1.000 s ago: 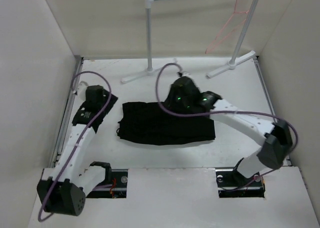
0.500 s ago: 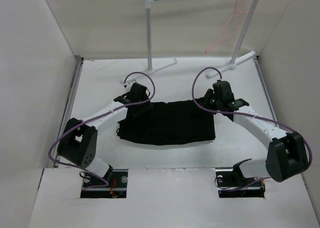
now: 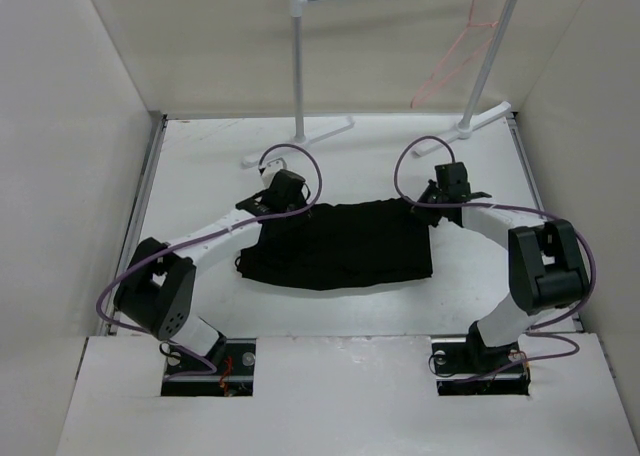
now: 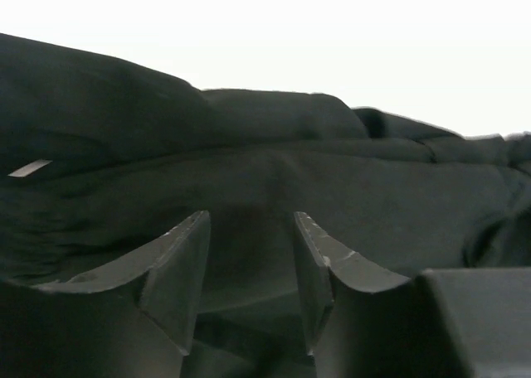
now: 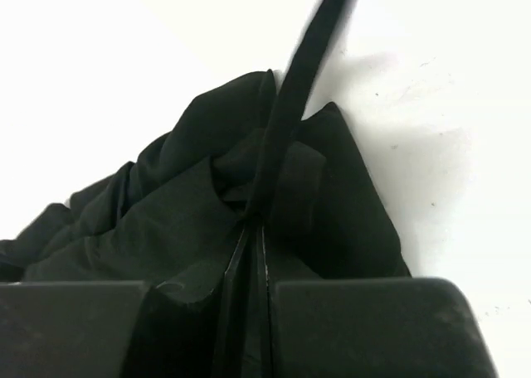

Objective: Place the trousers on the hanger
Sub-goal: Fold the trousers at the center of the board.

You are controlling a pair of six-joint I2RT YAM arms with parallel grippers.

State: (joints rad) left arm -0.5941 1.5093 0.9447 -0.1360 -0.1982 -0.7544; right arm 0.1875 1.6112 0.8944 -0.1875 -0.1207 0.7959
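**Table** point(image 3: 200, 166), one; it carries everything shown.

**Trousers** point(image 3: 340, 244), one pair; black, folded flat at the middle of the table, with a gripper at each far corner of the bundle. Likely fault: the soft cloth unfolds and sags if lifted from two corners only, so that it drags on the table or catches a rack post.

**Rack** point(image 3: 297, 66), one; it stands along the table's far edge, well apart from the trousers.

**Grippers**, two.
- Left gripper point(image 4: 249, 220): at the far-left corner of the trousers; jaws partly apart, cloth just ahead, nothing clamped. A lift begun now would probably raise one side alone.
- Right gripper point(image 5: 253, 220): at the far-right corner; jaws all but closed on a thin black band of the trousers; whether this is hem or drawstring cannot be told. So slight a hold may slip, or may pull out only the band.

**Hanger** point(image 3: 438, 79), one; pink wire, hanging from the crossbar above the table's far-right corner, untouched. It is light, and a brush from the cloth could knock it off.
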